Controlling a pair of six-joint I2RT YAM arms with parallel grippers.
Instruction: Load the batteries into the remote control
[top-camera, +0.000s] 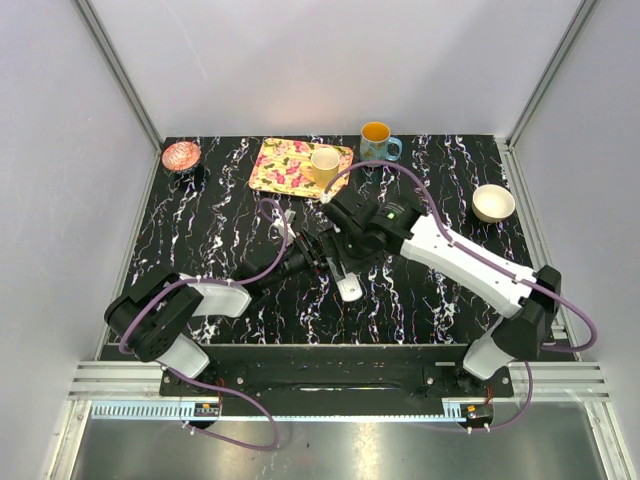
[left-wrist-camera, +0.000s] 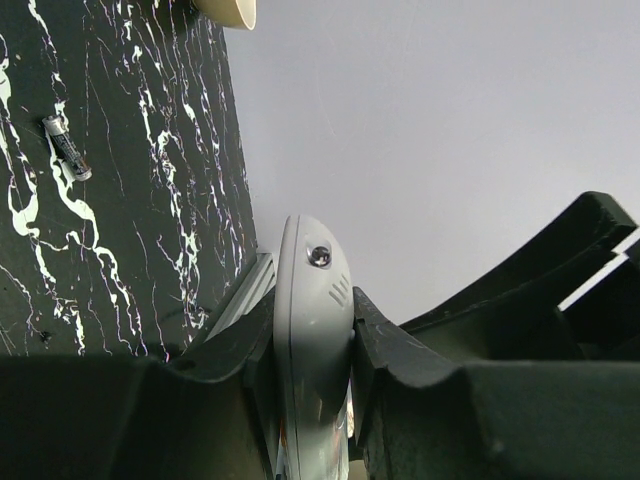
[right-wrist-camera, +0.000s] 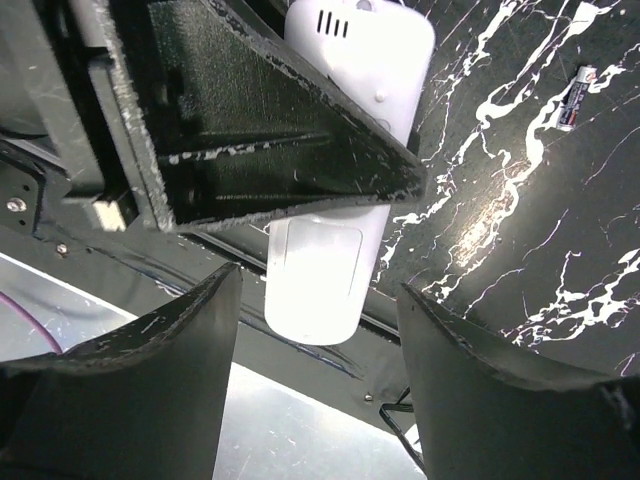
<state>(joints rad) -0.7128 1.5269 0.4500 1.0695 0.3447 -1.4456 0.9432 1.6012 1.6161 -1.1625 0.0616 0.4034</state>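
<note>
Remote control (top-camera: 348, 288), a slim white bar, sits over the middle of the table (top-camera: 450, 300), a little toward the near edge, pinched edgewise in the left gripper (left-wrist-camera: 312, 340). Both black fingers (left-wrist-camera: 395, 360) of that gripper press on its long sides, and its rounded end with a small dark lens pokes out past them. The right gripper (right-wrist-camera: 320, 290) reaches in from the other side with its fingers spread wide. One stands on each side of the remote's free end, and neither touches it. From where I stand I cannot tell whether the remote's lower end rests on the table. One battery (right-wrist-camera: 574, 98), dark with a pale label, lies flat on the black marbled top, well apart from the remote. Toward the far edge sit a flowered tray (top-camera: 285, 165) carrying a yellow cup (top-camera: 324, 165), a blue mug (top-camera: 378, 142) just right of it, a cream bowl (top-camera: 493, 203) near the right edge, and a pink bowl (top-camera: 181, 156) at the far left corner.
</note>
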